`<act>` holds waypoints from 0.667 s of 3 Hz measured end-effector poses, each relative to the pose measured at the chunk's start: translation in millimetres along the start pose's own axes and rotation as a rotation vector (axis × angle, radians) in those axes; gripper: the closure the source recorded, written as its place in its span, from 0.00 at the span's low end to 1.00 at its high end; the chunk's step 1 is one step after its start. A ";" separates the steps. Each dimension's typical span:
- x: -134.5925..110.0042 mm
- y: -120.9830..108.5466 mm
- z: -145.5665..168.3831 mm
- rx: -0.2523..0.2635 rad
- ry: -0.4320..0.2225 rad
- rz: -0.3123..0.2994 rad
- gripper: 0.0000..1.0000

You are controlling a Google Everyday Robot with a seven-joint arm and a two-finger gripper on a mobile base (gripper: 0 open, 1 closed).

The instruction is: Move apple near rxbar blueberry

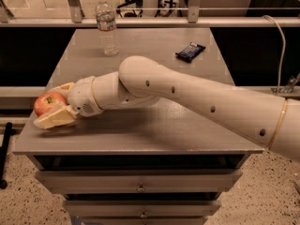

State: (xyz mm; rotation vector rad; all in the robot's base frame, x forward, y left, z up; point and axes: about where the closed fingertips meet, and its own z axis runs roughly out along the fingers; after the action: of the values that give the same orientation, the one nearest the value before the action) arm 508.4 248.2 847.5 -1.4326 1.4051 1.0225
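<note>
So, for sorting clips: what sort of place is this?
Probably a robotics lab or office test area: a grey drawer cabinet as workbench, a railing behind it, and the robot's claw at the apple near the cabinet's left edge.

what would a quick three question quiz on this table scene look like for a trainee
1. Fill in: the water bottle stands ___ near the far edge of the table.
2. True or false: the rxbar blueberry lies right beside the apple.
3. Where is the gripper?
A. at the apple, by the table's left edge
B. over the water bottle
C. on the rxbar blueberry

Key:
1. upright
2. false: the bar is far across the table from the apple, towards the back
3. A
</note>
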 end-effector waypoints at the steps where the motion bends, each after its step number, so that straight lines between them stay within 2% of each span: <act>1: 1.7 -4.5 -14.1 0.036 0.016 -0.004 0.64; 2: -9.1 -27.7 -83.1 0.141 0.050 -0.046 0.94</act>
State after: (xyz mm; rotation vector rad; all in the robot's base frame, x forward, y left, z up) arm 534.6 171.4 881.5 -1.3886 1.4442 0.8470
